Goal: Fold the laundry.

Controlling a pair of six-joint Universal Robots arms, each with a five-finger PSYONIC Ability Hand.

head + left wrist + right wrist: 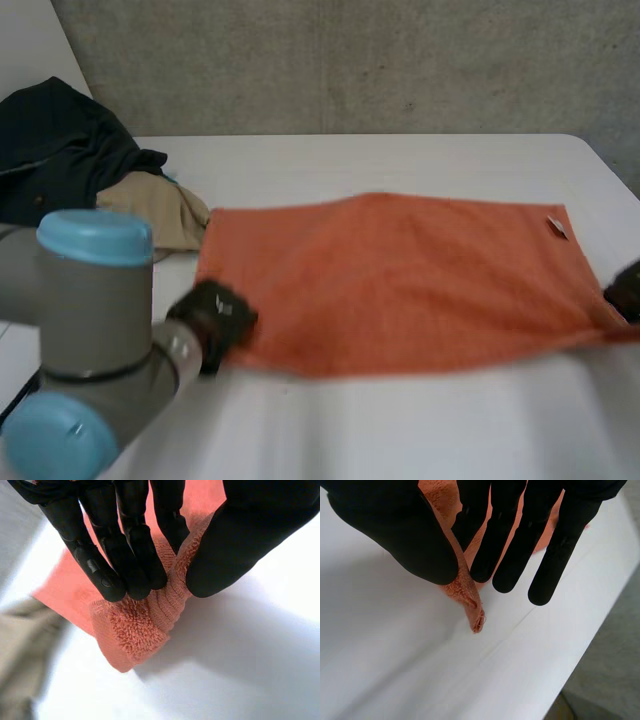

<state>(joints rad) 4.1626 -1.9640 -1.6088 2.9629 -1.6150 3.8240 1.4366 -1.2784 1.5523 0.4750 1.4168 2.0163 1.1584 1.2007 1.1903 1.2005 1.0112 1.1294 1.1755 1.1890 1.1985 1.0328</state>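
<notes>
Orange towel point(390, 285) lies flat mid-surface point(400, 430). Left hand point(215, 318) pinches its 7 o'clock corner between fingers point(135, 555) and thumb. Right hand point(627, 290) pinches the 4 o'clock corner. First fold step. Next, probably lift both corners evenly toward 12 o'clock edge.

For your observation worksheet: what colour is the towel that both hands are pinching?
The towel is plain orange with no pattern. It shows best in the head view.

Our left hand point(125, 510) pinches a corner of the orange towel point(131, 632) between thumb and fingers, the terry bunched there over the white desk point(240, 670). A beige cloth point(22, 645) lies nearby.
</notes>
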